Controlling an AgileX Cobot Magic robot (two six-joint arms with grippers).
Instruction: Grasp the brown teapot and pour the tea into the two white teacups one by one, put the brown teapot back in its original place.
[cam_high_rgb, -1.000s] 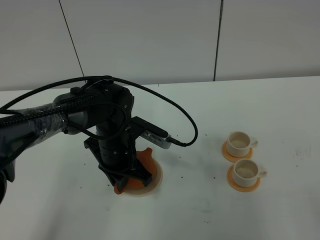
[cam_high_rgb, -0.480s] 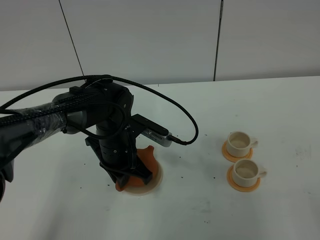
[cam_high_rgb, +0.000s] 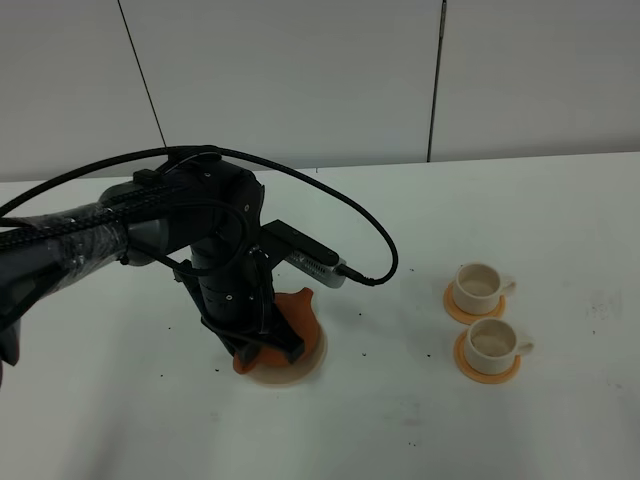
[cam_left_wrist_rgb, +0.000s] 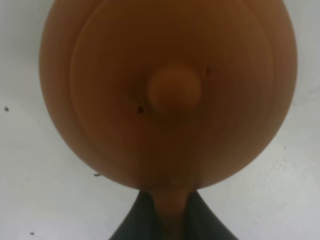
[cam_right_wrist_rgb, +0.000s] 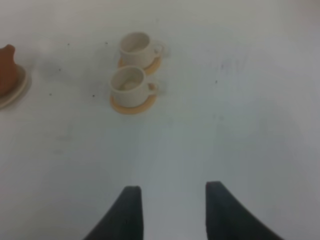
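1. Left gripper (cam_left_wrist_rgb: 172, 212): clamped on the loop handle of the brown teapot (cam_left_wrist_rgb: 167, 90). The pot sat straight ahead of the fingers, lid up, likely for a level lift. The trivet (cam_high_rgb: 310, 362) lay beneath; the wrist hid whether they touched. The tea was unseen under the lid.
2. White teacups (cam_high_rgb: 478, 285) (cam_high_rgb: 490, 342): 2, on orange coasters (cam_high_rgb: 492, 374), well to that hand's right and seemingly unfilled.
3. Right gripper (cam_right_wrist_rgb: 172, 210): fingers apart, empty, cups far ahead.

Open table (cam_high_rgb: 390, 400) separates the brown teapot (cam_high_rgb: 296, 308) from the two white teacups (cam_high_rgb: 478, 287). The left arm (cam_high_rgb: 225, 280) blocks the teapot's top.
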